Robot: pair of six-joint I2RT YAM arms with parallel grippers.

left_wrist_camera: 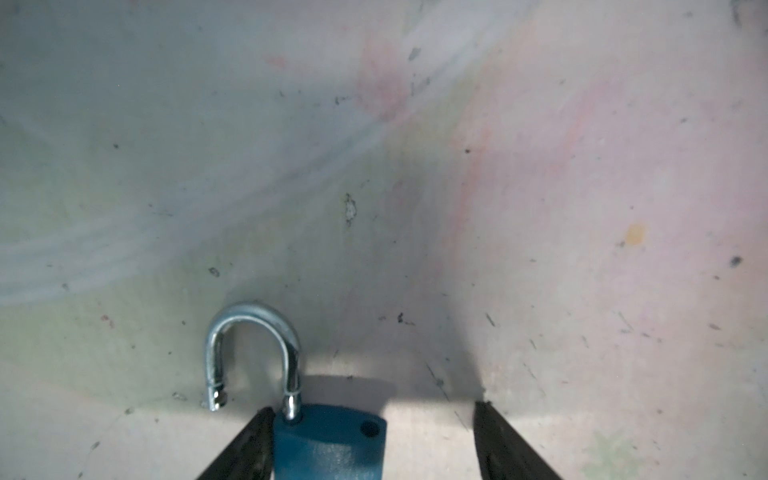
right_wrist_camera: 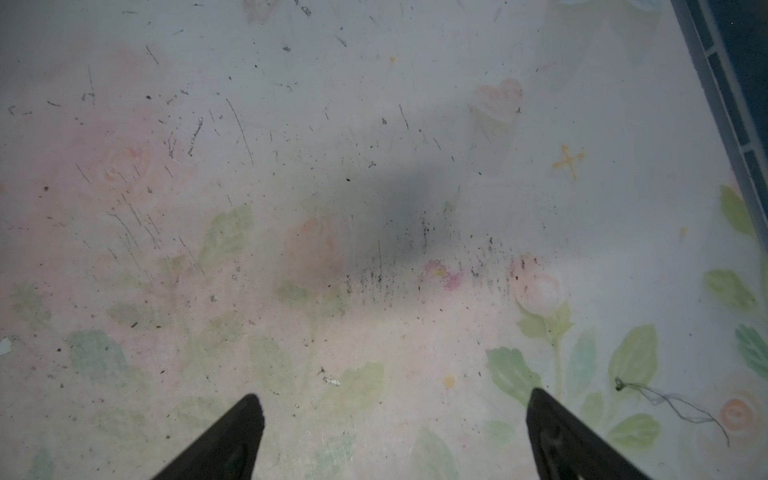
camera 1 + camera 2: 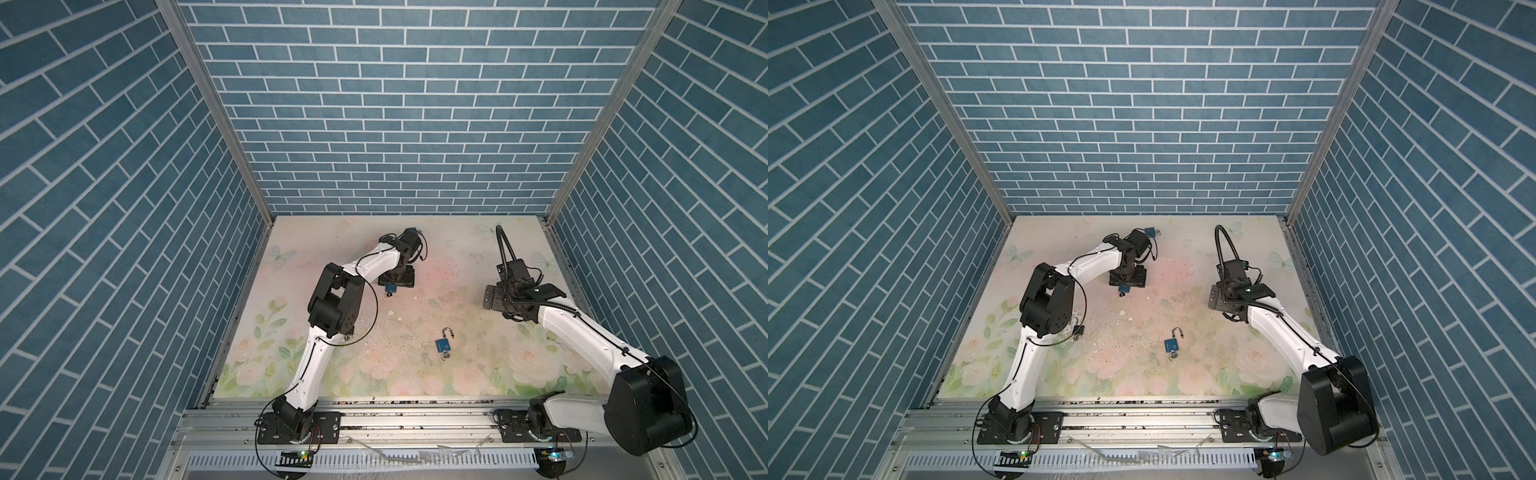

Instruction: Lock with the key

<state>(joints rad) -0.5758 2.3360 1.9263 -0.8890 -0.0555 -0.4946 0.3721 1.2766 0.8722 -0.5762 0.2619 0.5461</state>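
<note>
- Lying flat on the table [image 3: 457, 374], inside the left tool [image 1: 372, 407]: the blue padlock [image 1: 328, 440], shackle [image 1: 253, 353] swung open, free end well clear of its hole in the body.
- Left tool apart around the padlock: one finger [image 1: 249, 449] touching the side of the body by the shackle's fixed leg, the opposite one well clear, bare table between. No real grip yet, by the look of it.
- Just below the padlock's body in a top view, a small key [image 3: 389, 295], seemingly seated in the keyway, though too small to tell for sure.
- Nearer the front edge than the padlock and to its right in both top views, a second padlock [image 3: 443, 345], likewise open-shackled, key ring at its bottom, touched by neither tool.
- Beyond the padlock, toward the back wall [image 3: 1142, 124], a third blue lock [image 3: 1150, 231], half hidden behind the left arm [image 3: 1092, 266].
- Well to the right of the padlock, the right tool [image 2: 393, 394]: fingers wide apart, nothing between them, hovering over bare table.
- Progress, as a judgement: early. Nothing locked, shackle not pressed home, key not turned.
- Left to do: clamp the body, swing the shackle over its hole and push it in, probably with the right tool's help, then turn the key.
</note>
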